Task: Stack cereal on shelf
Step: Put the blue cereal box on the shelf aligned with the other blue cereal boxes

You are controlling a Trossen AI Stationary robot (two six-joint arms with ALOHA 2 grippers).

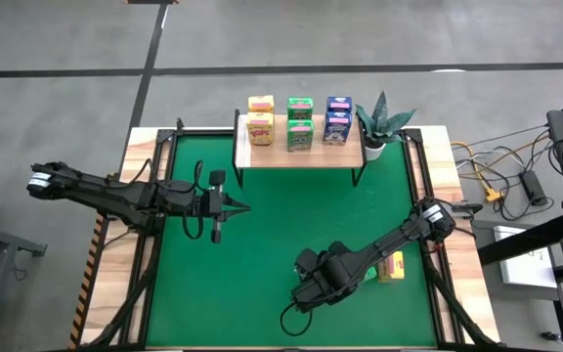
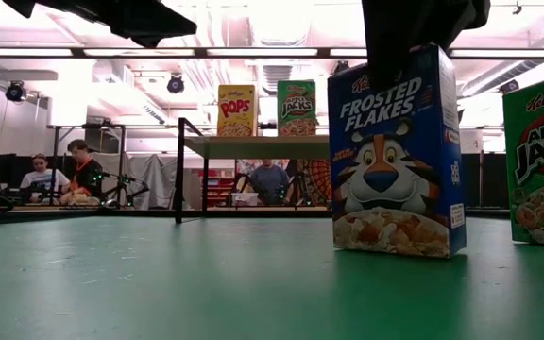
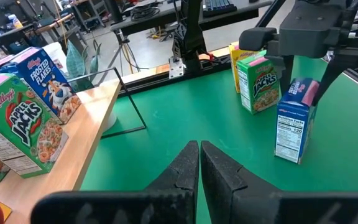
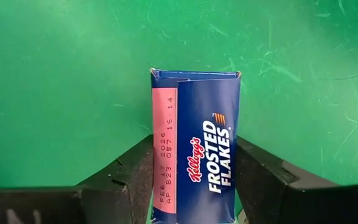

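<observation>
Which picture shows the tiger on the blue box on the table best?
The low view: the blue box faces that camera, so the tiger fills its front. The right wrist view shows only its top flap between the right gripper fingers. The left wrist view shows its side. The high view hides it under the arm.
</observation>
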